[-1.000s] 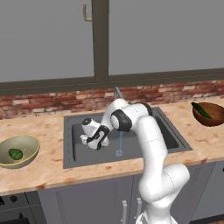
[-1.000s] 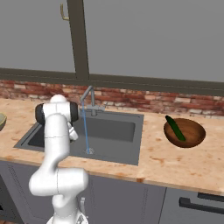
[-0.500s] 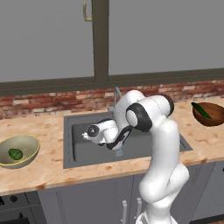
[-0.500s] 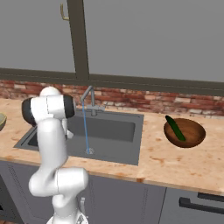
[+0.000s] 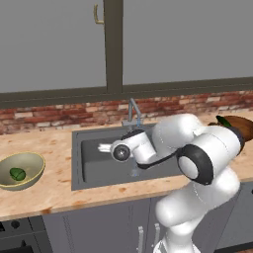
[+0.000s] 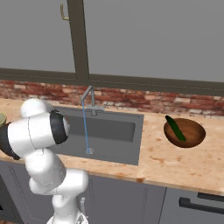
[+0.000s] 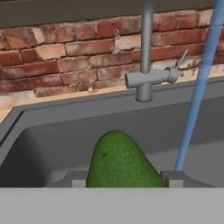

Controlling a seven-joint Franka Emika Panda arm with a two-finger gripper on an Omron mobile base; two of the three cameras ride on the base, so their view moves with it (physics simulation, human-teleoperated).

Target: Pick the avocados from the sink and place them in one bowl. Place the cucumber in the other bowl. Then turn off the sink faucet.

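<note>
the two light grey fingertips (image 7: 174, 176) sit either side of an avocado (image 7: 119, 159), clenched on it from what the hand view shows, the fruit standing up between them above the dark floor of the sink (image 7: 52, 144). from the left base view the gripper (image 5: 105, 147) is over the left part of the basin, pointing toward the olive bowl (image 5: 28, 162) on the counter, where another avocado (image 5: 18, 174) already lies. the cucumber (image 6: 175, 128) rests in the brown bowl (image 6: 194, 135) on the far right.

what i'd worry about: the avocado is smooth and tapered, and the grip looks to be on its lower flanks, so a quick swing could let it squirt out and drop back into the basin or roll along the counter. the raised sink rim lies between hand and bowl; carried too low, the fruit or the fingers could clip it. the water stream (image 7: 194, 92) runs just beside the hand, and the faucet (image 7: 146, 65) with its side lever stands close behind, so backing up is poor.

room is better to the left: bare counter between rim and bowl, and nothing overhead until the window frame.
</note>
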